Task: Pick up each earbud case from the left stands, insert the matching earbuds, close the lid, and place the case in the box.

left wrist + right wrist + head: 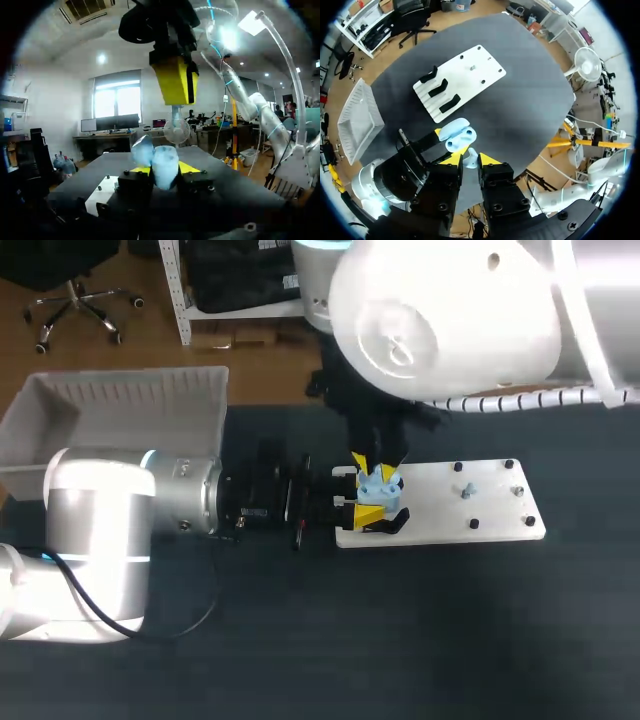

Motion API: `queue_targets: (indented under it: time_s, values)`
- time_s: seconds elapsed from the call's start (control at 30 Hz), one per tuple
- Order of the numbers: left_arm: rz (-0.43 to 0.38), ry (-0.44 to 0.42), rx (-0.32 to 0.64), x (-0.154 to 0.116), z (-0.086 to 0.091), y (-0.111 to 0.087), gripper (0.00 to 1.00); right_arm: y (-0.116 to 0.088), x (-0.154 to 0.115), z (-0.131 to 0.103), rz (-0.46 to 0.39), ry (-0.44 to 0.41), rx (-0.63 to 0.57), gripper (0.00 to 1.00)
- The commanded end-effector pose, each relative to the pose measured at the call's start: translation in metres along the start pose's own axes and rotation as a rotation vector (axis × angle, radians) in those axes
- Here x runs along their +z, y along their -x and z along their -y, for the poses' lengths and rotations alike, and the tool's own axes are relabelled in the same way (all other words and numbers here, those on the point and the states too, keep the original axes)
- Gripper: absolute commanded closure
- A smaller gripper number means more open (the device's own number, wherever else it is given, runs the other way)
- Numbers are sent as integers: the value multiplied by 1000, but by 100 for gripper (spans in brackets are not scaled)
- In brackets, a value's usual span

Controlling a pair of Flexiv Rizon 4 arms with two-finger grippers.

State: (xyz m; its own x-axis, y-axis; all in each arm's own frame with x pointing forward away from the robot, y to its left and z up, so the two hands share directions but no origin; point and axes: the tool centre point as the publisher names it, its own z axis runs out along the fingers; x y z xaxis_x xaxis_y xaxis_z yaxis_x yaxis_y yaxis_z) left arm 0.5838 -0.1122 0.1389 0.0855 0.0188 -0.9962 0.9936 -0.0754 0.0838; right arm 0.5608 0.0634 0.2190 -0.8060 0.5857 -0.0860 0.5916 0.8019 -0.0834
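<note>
My left gripper (365, 502) is shut on a pale blue earbud case (380, 485) and holds it above the left end of the white stand plate (470, 505). In the left wrist view the case (164, 169) sits between the yellow tips with its lid (142, 150) open. My right gripper (372, 465) hangs straight above the case; both of its yellow fingers (175, 80) show over it. In the right wrist view my right gripper (470, 160) is shut on a small pale blue earbud (470, 159), just above the open case (457, 135).
A white open box (120, 415) stands at the back left of the dark table. The stand plate (465, 75) carries three black stands (442, 87) at one end and several small pegs at the other. My left arm (400, 175) lies under the right gripper.
</note>
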Motion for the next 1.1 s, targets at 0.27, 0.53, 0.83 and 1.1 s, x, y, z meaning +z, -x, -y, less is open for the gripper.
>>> queue_targets:
  time_s: [0.27,0.53,0.83,1.1]
  values:
    - [2,11,5,1,3,-1,100,-1,8,-1,7,0,37,100]
    - [2,11,5,1,3,-1,100,1,13,0,0,-3,44,100]
    - [2,11,5,1,3,-1,100,5,18,0,0,-5,49,100]
    - [2,11,5,1,3,-1,100,7,20,-1,2,-1,45,100]
